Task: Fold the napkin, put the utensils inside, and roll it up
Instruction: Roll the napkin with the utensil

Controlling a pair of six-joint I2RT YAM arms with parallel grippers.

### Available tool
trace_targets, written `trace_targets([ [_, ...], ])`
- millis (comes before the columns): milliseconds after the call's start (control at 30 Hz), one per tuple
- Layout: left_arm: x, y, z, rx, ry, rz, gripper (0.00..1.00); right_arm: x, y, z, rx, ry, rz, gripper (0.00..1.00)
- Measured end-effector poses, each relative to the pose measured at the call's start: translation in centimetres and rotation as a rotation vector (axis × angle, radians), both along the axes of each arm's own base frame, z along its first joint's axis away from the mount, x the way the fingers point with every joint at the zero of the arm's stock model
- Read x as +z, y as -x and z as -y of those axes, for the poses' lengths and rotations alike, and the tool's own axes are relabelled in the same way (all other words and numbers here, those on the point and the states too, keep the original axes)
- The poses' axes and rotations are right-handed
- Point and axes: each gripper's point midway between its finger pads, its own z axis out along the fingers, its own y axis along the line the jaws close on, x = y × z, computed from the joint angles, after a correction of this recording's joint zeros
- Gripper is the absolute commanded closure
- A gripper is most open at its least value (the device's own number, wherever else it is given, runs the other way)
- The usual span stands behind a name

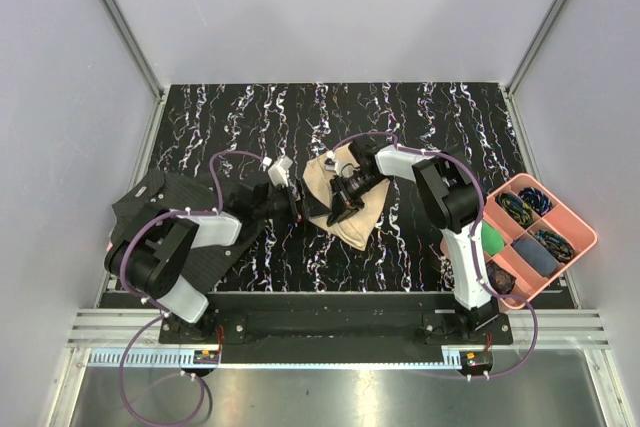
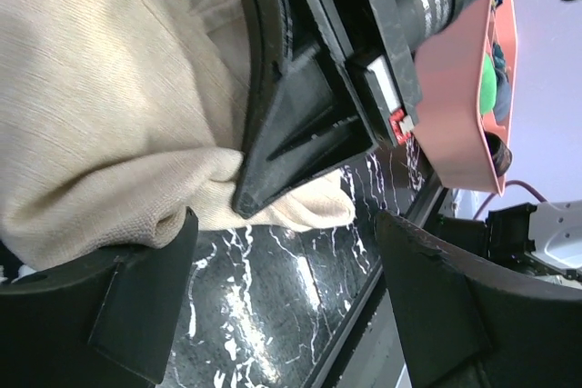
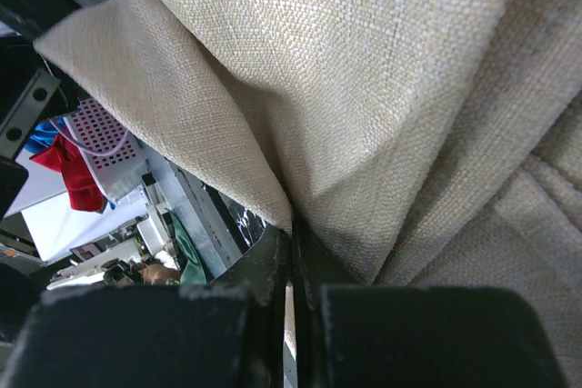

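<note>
Right wrist — beige woven napkin [image 3: 364,88], deeply creased, pinched in right end effector [image 3: 291,238].

Napkin [image 3: 382,88]: coarse-woven matt beige cloth. Tabletop [image 1: 250,117]: glossy black marbled. Tray [image 2: 455,97]: smooth pink plastic.

Top view: fixed high above and behind both arm bases, facing down and forward, far enough back to hold the whole bench [image 1: 250,117], with the napkin [image 1: 350,230] mid-frame and the pink tray [image 1: 580,224] at right. Left wrist: low over the bench, rolled sideways, peering out between the left jaws, very near the napkin's edge, tray beyond. Right wrist: nearer still, almost against the napkin, filled with its weave above the right jaws. Shared by all three: the napkin. Shared by top and left wrist: bench and tray.
</note>
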Motion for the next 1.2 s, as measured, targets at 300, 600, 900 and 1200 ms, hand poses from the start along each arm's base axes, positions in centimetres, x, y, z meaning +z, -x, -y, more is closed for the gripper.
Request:
trace_targets([
  [300, -0.5, -1.7, -1.6, 0.059, -0.023, 0.016, 0.16, 0.0, 0.0, 0.0, 0.000, 0.000, 0.000, 1.00],
  [600, -0.8, -2.4, -2.2, 0.089, -0.051, 0.037, 0.18, -0.2, 0.1, 0.0, 0.001, -0.003, -0.011, 1.00],
  [900, -2.1, -3.1, -2.3, 0.084, -0.095, 0.039, 0.18, -0.2, 0.1, -0.1, -0.003, -0.002, -0.018, 0.89],
  [1200, -2.5, -3.6, -2.4, 0.085, -0.107, 0.037, 0.18, 0.8, 0.0, -0.1, -0.025, 0.005, -0.018, 0.46],
])
